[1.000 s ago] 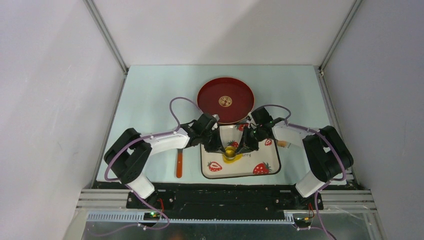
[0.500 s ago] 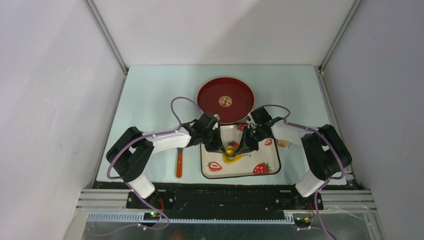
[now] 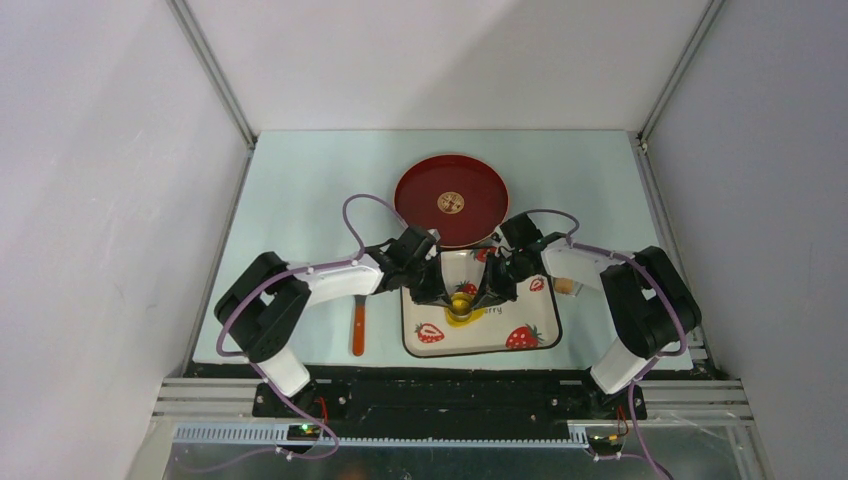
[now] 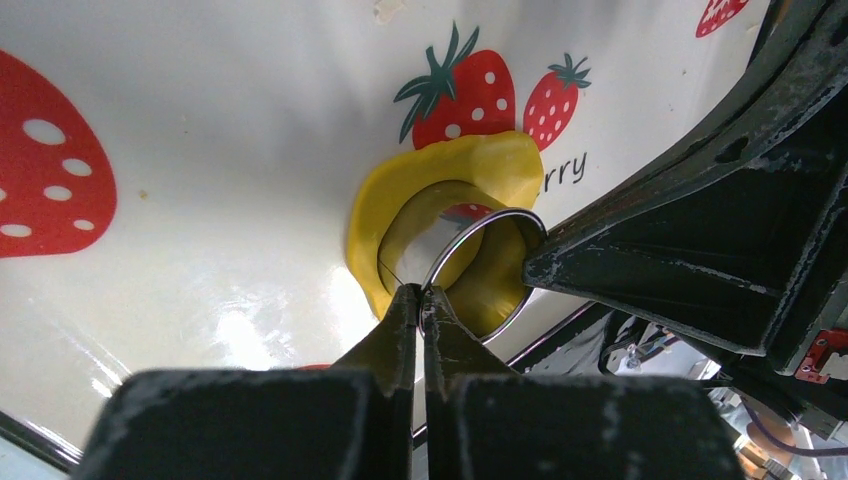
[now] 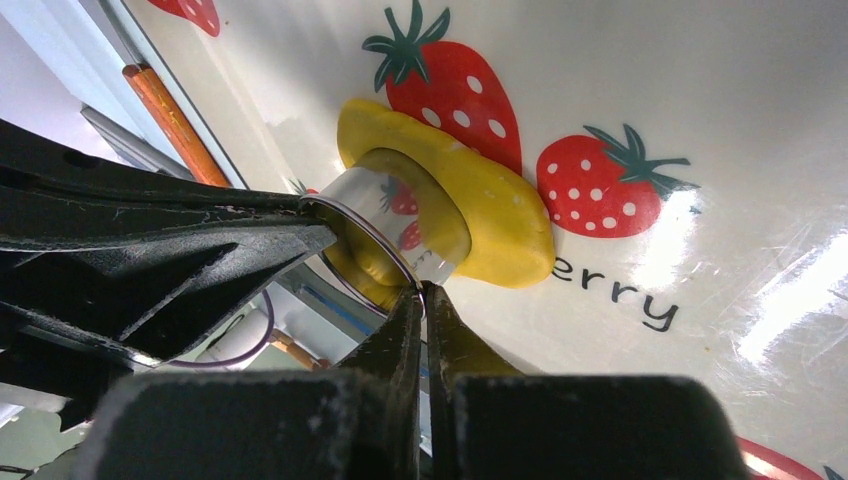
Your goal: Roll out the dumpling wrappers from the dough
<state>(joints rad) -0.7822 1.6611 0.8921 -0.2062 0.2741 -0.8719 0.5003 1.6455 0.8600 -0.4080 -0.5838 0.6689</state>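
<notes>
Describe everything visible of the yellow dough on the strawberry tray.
The dough is bright yellow, soft-looking putty, flattened into a thick irregular patch on the glossy strawberry-print tray, beside the "berry" lettering. A shiny metal ring stands pressed into it, with dough rising around it. The left end effector and right end effector pinch the ring's rim.

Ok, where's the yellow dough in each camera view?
Top view: dough on the tray, just below frame centre.
Left wrist: dough just above centre.
Right wrist: dough at centre, around the metal ring.
Shared landmark: the black lettering printed on the tray beside it.
</notes>
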